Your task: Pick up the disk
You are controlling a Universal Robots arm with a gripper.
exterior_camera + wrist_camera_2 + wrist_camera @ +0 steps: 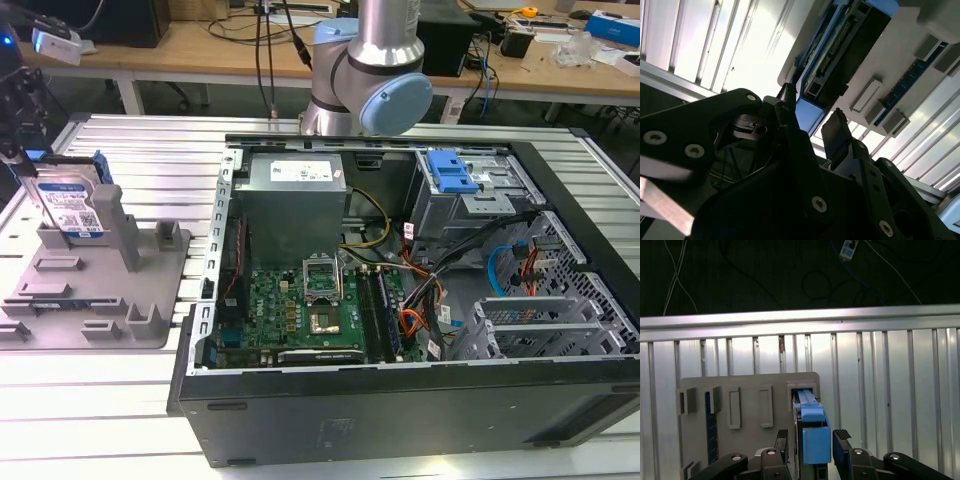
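Here's the disk (75,205), standing on edge in the grey holder (150,290), out at nine o'clock from the open case (400,400) in the exterior view. In the first wrist view the gripper (811,436) hangs right over it, fingers (841,439) spread, one either side of the blue rail (815,452). I cannot tell whether they touch it.

We note: disk (72,208) glossy silver metal, paper label (80,218), smooth blue plastic rails (814,437) | holder (110,290) matt grey plastic | table (150,150) ribbed shiny bare metal.
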